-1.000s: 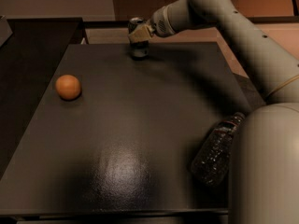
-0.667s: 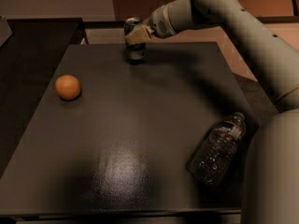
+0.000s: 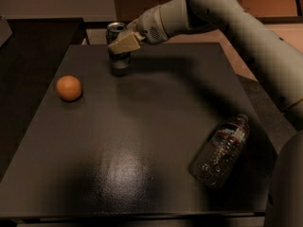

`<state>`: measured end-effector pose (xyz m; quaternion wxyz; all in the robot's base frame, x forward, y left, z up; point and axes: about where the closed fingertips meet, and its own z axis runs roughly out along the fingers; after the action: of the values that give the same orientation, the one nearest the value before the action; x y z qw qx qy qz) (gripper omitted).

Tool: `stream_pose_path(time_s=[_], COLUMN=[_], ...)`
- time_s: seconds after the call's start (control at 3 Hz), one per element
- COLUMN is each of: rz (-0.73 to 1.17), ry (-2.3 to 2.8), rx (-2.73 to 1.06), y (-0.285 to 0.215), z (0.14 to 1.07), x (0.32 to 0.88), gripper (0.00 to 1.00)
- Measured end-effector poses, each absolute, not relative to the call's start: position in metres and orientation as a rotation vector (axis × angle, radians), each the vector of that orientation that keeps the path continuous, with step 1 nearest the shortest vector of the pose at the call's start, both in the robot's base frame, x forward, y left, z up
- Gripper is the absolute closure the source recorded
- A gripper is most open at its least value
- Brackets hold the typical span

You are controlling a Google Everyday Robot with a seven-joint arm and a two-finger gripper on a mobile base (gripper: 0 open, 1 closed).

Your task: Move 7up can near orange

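Dark table (image 3: 156, 126) | pincer (image 3: 121, 43) clasps 7up can (image 3: 120, 60), far edge | orange (image 3: 69, 88) left

The arm (image 3: 246, 27) reaches from the right edge to the upper left of the frame, its tool (image 3: 122, 44) clamped around the 7up can (image 3: 120, 59).
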<state>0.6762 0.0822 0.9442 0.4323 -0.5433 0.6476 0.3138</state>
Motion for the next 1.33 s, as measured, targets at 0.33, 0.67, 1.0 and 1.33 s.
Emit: stream_pose_path(time_s=[0.33, 0.67, 1.0, 1.33], rz=[0.842, 0.889, 0.920, 0.941], ry=[1.547, 1.500, 1.483, 1.493], rx=[-1.444, -1.519, -1.568, -1.598], y=[0.105, 0.124, 0.137, 0.145], z=[0.944, 0.940, 0.932, 0.920], x=[0.647, 0.624, 0.611, 0.604], gripper=[1.00, 1.00, 1.00, 1.00])
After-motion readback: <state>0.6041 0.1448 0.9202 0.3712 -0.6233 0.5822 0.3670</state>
